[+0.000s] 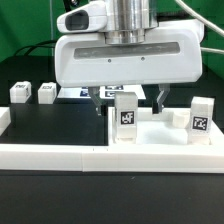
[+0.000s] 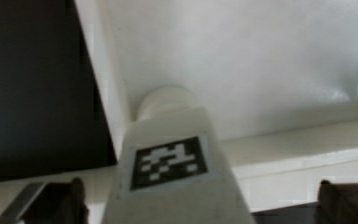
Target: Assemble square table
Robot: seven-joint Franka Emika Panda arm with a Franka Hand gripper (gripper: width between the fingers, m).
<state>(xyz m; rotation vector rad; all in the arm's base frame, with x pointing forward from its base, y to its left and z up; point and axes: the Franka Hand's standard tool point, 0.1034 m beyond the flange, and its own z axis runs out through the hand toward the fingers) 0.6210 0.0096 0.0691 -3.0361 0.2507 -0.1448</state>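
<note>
**Surface.** Your black work surface point(image 1: 60, 122) fills the scene. A long, low white border wall point(image 1: 60, 157) closes it at the front. Behind, under the arm's housing, you can see a strip of the marker board point(image 1: 76, 92).

**Room.** The backdrop is green, and there is little you can make out.

**Square top** point(image 1: 165, 130). White, lying flat on the work surface toward the exterior view's right, just behind the border wall. In the wrist view its smooth white face point(image 2: 247, 60) meets the black surface along a straight edge.

**Centre leg** point(image 1: 127, 112). A white block standing upright on the square top, with a black-and-white tag facing the exterior camera. The wrist view shows the opposite face, also tagged, close to the lens.

**Second leg** point(image 1: 200, 118). The same make, upright, at the exterior view's right and well apart from the centre leg.

**Outer loose leg** point(image 1: 20, 92) and **inner loose leg** point(image 1: 46, 93). Small white tagged blocks, near each other on the black surface at the exterior view's left.

**Gripper** point(image 1: 128, 98). It hangs over the centre leg with its jaws spread wide. One dark finger point(image 2: 51, 205) stands on either side of the leg, with a gap on both sides. It has hold of nothing.
</note>
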